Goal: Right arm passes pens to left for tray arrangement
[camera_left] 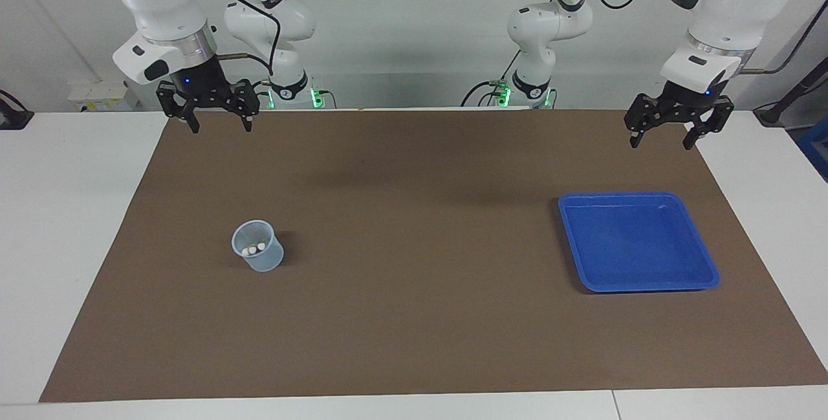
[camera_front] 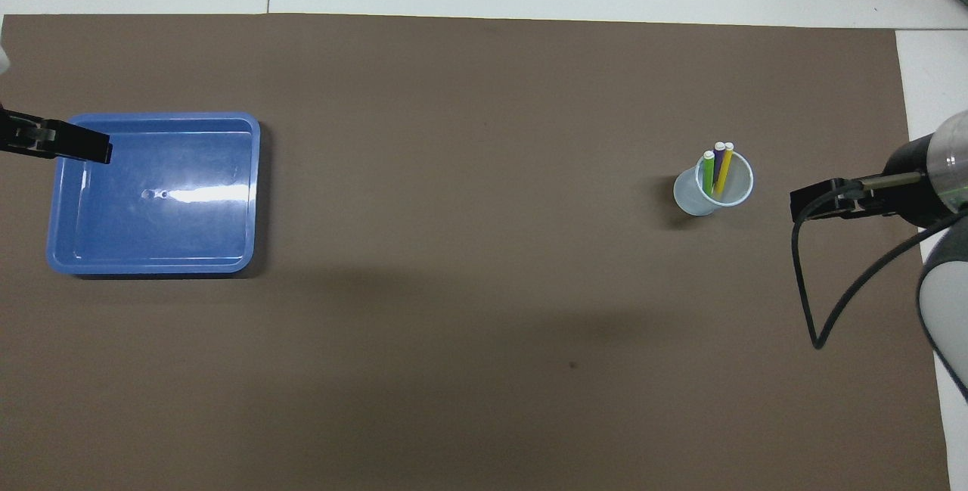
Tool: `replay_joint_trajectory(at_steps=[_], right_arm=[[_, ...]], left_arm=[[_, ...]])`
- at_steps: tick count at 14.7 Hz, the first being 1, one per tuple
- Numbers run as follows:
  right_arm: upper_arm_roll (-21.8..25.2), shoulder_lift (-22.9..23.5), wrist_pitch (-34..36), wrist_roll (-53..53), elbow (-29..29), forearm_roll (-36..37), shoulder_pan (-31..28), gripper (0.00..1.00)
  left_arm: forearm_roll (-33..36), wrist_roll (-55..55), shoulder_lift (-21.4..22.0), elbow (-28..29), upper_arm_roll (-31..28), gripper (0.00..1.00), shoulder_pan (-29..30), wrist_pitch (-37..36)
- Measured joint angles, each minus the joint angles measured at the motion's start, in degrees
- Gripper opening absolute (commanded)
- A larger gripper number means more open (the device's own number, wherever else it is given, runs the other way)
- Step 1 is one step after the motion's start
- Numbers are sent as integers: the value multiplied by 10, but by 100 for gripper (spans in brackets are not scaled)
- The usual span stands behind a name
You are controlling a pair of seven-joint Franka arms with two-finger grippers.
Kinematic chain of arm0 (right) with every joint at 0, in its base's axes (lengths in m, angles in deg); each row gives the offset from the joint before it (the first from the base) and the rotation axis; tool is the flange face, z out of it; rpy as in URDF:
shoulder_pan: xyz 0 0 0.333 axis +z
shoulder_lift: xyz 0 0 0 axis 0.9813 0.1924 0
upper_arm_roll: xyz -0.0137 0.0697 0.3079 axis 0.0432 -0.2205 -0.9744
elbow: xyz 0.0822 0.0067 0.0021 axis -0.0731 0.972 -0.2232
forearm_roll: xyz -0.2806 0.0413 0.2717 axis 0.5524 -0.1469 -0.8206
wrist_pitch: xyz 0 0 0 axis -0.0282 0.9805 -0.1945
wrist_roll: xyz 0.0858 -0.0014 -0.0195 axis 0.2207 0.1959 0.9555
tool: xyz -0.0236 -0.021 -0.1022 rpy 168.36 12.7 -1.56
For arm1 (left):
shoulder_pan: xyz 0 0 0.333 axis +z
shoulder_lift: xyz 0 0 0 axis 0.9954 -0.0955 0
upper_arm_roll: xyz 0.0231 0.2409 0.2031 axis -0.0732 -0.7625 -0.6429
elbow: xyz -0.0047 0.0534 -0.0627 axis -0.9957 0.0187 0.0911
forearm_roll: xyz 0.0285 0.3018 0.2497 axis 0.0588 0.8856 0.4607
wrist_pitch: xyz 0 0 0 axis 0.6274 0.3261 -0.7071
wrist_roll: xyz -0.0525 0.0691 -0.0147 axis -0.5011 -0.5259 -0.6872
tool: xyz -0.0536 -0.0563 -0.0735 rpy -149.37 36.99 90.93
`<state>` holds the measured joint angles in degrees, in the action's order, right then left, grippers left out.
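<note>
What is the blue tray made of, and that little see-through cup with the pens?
The tray looks like glossy hard plastic: light glares off its smooth floor. The cup seems thin, frosted plastic, since the pens show faintly through its wall. It might be something else; looks alone cannot settle it.

Robotics lab, two white arms bolted by brown-matted white table, trailing cables
</note>
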<state>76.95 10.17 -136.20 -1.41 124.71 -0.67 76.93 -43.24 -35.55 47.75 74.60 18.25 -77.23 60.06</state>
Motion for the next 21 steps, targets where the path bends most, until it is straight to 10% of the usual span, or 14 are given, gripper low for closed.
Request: replay_joint_trajectory(at_steps=[21], right_arm=[[-9, -31, 29, 8, 13, -1, -2, 100]], left_arm=[[0, 0, 0, 0, 0, 100, 0, 0]])
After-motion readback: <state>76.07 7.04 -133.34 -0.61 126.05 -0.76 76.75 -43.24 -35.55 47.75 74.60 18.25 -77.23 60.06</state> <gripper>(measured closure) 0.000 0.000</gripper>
